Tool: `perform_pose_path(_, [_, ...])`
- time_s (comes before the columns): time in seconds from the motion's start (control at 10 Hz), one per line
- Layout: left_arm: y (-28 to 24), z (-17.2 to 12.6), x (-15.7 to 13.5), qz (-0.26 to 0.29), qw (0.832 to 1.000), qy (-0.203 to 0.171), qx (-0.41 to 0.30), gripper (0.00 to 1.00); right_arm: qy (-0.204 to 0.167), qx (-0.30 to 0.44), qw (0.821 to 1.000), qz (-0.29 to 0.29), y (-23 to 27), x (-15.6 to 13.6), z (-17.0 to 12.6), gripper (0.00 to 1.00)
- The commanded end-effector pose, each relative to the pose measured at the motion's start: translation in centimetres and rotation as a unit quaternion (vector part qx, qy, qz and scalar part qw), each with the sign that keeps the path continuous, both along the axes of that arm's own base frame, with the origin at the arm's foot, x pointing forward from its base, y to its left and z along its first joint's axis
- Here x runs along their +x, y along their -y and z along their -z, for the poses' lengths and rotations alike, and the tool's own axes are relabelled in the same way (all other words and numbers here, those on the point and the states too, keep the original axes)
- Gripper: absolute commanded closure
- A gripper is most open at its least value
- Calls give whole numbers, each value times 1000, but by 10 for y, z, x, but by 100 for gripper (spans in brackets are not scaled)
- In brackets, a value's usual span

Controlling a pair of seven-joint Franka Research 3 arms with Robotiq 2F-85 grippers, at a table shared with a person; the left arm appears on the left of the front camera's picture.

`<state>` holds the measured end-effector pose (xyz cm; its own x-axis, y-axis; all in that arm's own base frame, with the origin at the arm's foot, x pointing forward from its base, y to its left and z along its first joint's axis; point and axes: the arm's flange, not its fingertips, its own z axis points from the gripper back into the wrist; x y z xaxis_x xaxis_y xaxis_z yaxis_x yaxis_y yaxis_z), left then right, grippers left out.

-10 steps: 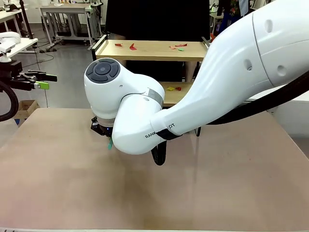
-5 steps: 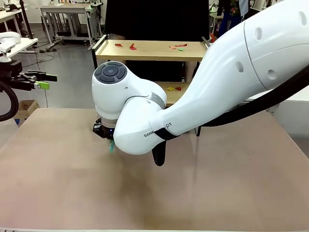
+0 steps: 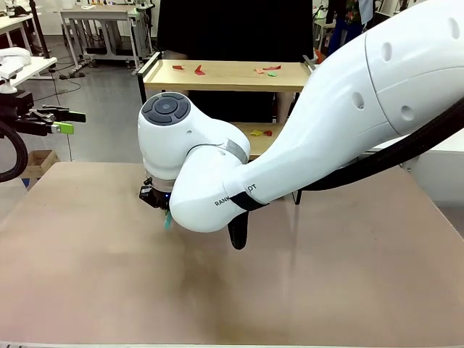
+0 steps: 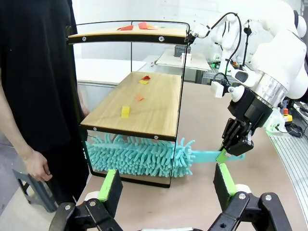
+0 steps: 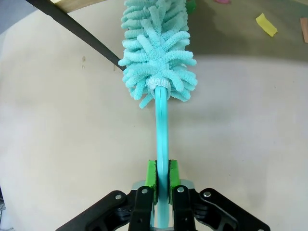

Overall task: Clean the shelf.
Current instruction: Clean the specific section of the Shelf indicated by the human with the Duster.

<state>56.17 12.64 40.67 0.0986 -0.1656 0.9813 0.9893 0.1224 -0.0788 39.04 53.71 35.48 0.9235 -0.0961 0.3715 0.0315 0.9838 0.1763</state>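
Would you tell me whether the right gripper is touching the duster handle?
Touching. The right wrist view shows the right gripper shut, its green pads pressing both sides of the teal duster handle, no gap.

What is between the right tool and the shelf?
The teal duster: its handle in the right tool, its head under the shelf. Left wrist view.

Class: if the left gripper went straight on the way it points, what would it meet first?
The left gripper would probably hit the shelf end frame first, the teal duster just behind; depth unclear.
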Motion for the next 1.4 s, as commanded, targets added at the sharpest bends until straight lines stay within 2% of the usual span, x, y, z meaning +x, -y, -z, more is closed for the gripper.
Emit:
perform_pose_path(0.0, [1, -3, -1, 0, 1000, 5, 0, 0, 0, 0, 1000, 0, 0, 0, 0, 87])
perform_pose_path(0.5, [1, -3, -1, 0, 1000, 5, 0, 0, -12, -9, 1000, 19, 65, 5, -7, 87])
perform_pose_path(1.3, [1, -3, -1, 0, 1000, 5, 0, 0, -9, -83, 995, 63, 164, 11, -8, 87])
